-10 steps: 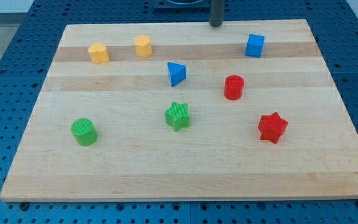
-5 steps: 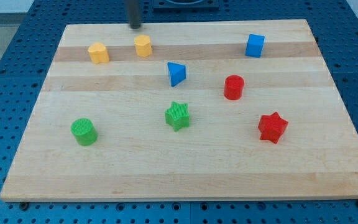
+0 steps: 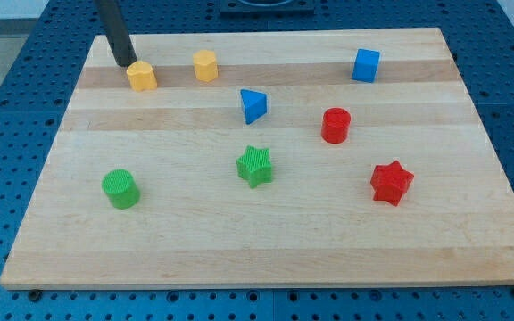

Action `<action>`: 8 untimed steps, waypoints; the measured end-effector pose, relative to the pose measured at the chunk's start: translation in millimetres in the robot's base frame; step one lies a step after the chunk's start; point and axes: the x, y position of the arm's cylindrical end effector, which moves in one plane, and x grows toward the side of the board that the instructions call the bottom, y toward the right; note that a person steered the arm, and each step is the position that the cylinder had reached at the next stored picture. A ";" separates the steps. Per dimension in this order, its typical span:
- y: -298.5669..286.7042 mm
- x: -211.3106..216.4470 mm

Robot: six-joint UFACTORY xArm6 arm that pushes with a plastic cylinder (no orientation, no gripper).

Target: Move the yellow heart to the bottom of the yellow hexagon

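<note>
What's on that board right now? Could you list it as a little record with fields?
board: wooden board on a blue pegboard table
my tip: at the view's top left, just up-left of the yellow heart, very close; contact cannot be told
yellow heart: top left
yellow hexagon: right of the heart, apart from it
blue cube: top right
blue triangle: upper middle
red cylinder: right of middle
red star: lower right
green star: middle
green cylinder: lower left
</note>
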 end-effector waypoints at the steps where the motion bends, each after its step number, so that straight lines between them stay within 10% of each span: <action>1: 26.9 53.5; 8: -2.7 79.1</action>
